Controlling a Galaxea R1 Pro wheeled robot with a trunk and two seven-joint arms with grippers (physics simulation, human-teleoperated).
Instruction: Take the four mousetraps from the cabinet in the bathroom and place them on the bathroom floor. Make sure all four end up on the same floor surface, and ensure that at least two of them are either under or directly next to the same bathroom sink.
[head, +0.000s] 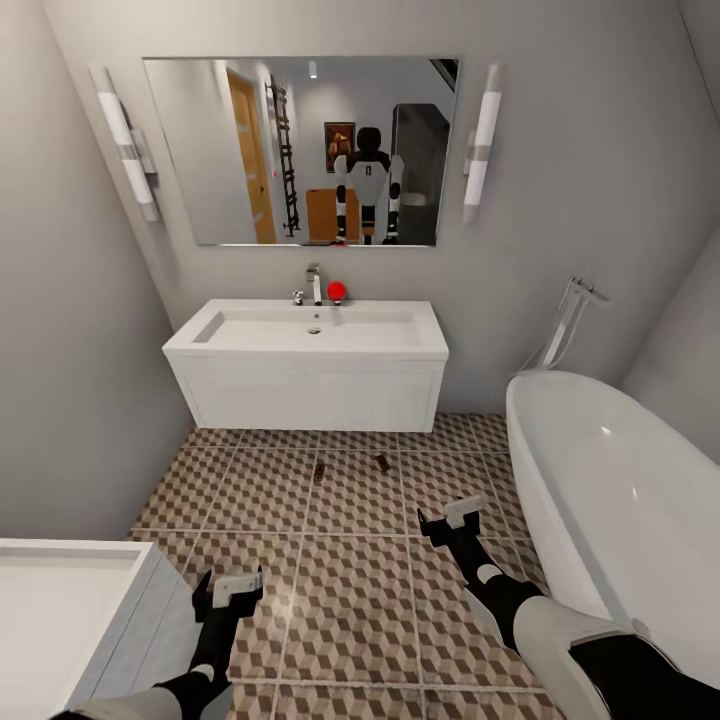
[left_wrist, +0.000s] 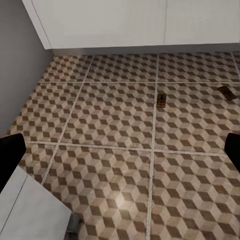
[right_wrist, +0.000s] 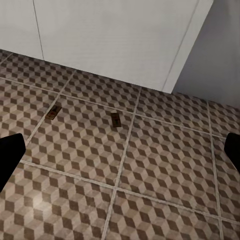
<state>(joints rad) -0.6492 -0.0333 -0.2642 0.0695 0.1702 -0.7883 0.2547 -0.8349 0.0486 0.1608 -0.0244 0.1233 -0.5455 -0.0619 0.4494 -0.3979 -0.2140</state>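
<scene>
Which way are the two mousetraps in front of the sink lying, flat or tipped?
Flat, as far as shows. Both mousetraps lie on the bathroom floor tiles before the sink, apart from each other.

I am holding both my arms out ahead of me, low in the head view. My left arm is coming up from the bottom edge, black at the forearm and wrist, ending in my left gripper (head: 228, 590), its pale block on top and the dark fingers spread apart with nothing between them. My right arm is reaching further forward, white at the upper shell, black through the forearm, angling inward to my right gripper (head: 449, 520), which is also standing open and empty. In each wrist view my dark fingertips (left_wrist: 10, 155) (right_wrist: 9, 152) are showing at opposite edges, wide apart.
</scene>
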